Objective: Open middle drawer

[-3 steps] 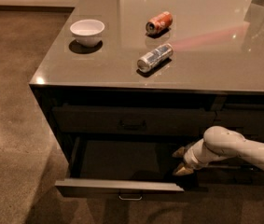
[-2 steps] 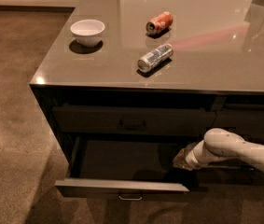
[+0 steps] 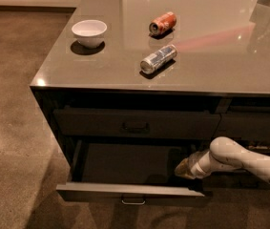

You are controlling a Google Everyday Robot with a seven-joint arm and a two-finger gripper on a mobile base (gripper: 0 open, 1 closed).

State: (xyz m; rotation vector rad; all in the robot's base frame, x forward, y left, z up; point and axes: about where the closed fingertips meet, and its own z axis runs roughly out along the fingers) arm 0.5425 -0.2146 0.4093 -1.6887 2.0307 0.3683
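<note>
The middle drawer [image 3: 125, 163] stands pulled out from the left stack, its broad dark interior showing. Its front panel carries a small bar pull [image 3: 133, 202]. The top drawer front [image 3: 134, 124] above it is shut. My gripper [image 3: 182, 168] is at the end of the white arm [image 3: 239, 159], which comes in from the right. The gripper sits low at the drawer's right side, just above the interior and behind the front panel.
On the grey counter [image 3: 220, 56] are a white bowl [image 3: 89, 31], an orange can [image 3: 162, 23] on its side and a silver can [image 3: 158, 58] on its side. The right-hand drawer stack [image 3: 254, 123] is shut. Brown floor lies to the left.
The gripper has moved almost straight down at the drawer's right side and closed. The drawer has stayed pulled out at the same distance.
</note>
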